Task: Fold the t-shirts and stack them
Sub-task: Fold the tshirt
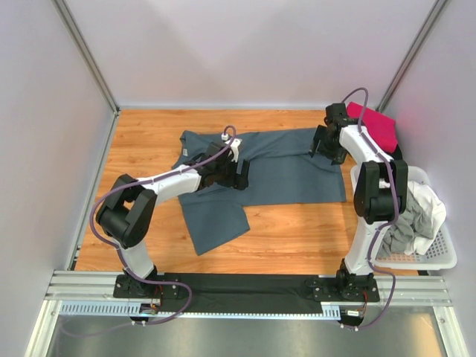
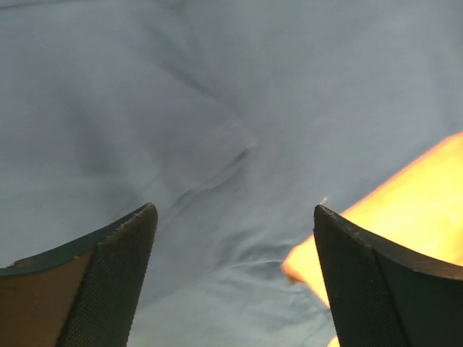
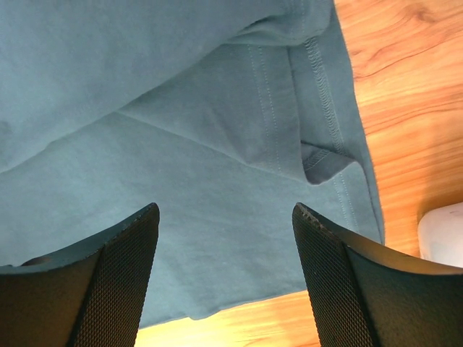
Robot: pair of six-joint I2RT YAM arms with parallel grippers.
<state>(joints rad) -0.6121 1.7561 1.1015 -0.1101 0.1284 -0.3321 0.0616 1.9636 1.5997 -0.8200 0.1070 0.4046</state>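
Top external view: one slate blue-grey t-shirt (image 1: pixel 290 178) lies spread on the table (image 1: pixel 297 238), seemingly mid-fold. One basket (image 1: pixel 440 258) at the right holds a white t-shirt (image 1: pixel 430 204) and a light grey t-shirt (image 1: pixel 405 234), with one magenta-pink t-shirt (image 1: pixel 375 125) folded beyond. Both grippers hang over the blue-grey cloth, jaws apart and empty, the left gripper (image 1: pixel 242 172) near its middle and the right gripper (image 1: pixel 321 141) at its hem; next each should pinch an edge and carry it across.

Your white-and-black left arm (image 1: pixel 171 181) reaches forward and rightward from its base, elbow folded out to the left. Its black two-finger left tool (image 1: pixel 238 175) (image 2: pixel 235 217) points down, jaws spread wide. Your matching right arm (image 1: pixel 364 152) stands tall and stretches far forward. Its black right tool (image 1: pixel 321 145) (image 3: pixel 224 210) angles down, jaws also apart.
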